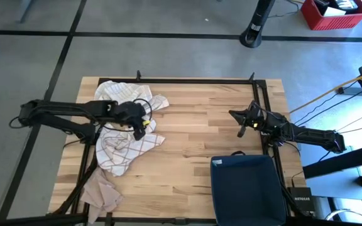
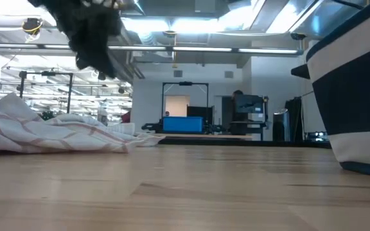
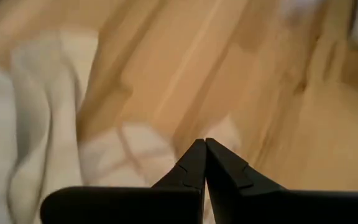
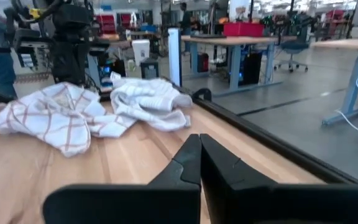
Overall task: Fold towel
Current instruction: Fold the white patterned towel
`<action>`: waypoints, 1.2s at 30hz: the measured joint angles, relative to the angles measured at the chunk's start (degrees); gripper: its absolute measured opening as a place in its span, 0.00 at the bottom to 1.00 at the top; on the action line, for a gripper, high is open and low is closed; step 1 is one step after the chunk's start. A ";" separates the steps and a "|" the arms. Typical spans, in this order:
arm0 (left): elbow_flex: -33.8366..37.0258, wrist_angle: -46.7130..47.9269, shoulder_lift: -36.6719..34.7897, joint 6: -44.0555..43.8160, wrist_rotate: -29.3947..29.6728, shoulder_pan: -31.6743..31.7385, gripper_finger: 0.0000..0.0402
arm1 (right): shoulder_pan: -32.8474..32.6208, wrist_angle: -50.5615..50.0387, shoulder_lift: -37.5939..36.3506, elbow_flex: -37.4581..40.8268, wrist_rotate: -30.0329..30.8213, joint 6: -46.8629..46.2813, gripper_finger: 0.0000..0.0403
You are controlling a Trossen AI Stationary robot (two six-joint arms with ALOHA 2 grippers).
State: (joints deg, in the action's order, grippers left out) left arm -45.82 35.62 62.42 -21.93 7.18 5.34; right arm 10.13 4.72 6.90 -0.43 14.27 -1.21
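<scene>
Towel (image 1: 126,139), white with a thin reddish check, lies crumpled on the left part of the wooden bench (image 1: 193,135), directly beneath the left gripper (image 1: 141,125), with a second white bunch of cloth (image 1: 131,94) just behind it toward the far edge. The left arm reaches in from the left side, nearly level, its wrist bent down over the heap; its jaws are pressed together with nothing between them, hovering above the fabric. The right arm stretches in from the right edge, the right gripper (image 1: 241,123) pointing across the bare wood toward the towel, well apart from it, jaws likewise closed and empty. A tan cloth (image 1: 102,191) hangs at the near left corner, on the near side of the left jaws. A dark blue bin (image 1: 247,188) sits beside the right arm. Beyond the bench lie grey floor, desks and a red crate (image 1: 332,14).
</scene>
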 joint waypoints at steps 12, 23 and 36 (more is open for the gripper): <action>0.02 13.13 8.26 -5.04 -7.67 -0.15 0.30 | 0.00 -1.81 0.48 0.00 -1.82 -0.66 0.01; 1.27 13.26 18.28 -4.41 -7.69 -0.50 0.39 | 0.00 -1.81 0.48 -0.02 -1.84 -0.64 0.01; -0.51 8.88 17.24 -1.65 -5.09 -1.21 0.03 | 0.00 0.59 0.52 -1.27 -2.63 0.12 0.01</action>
State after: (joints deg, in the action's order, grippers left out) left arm -46.33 44.50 79.66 -23.58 2.10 4.13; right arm 10.13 5.31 7.41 -1.70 11.64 -1.09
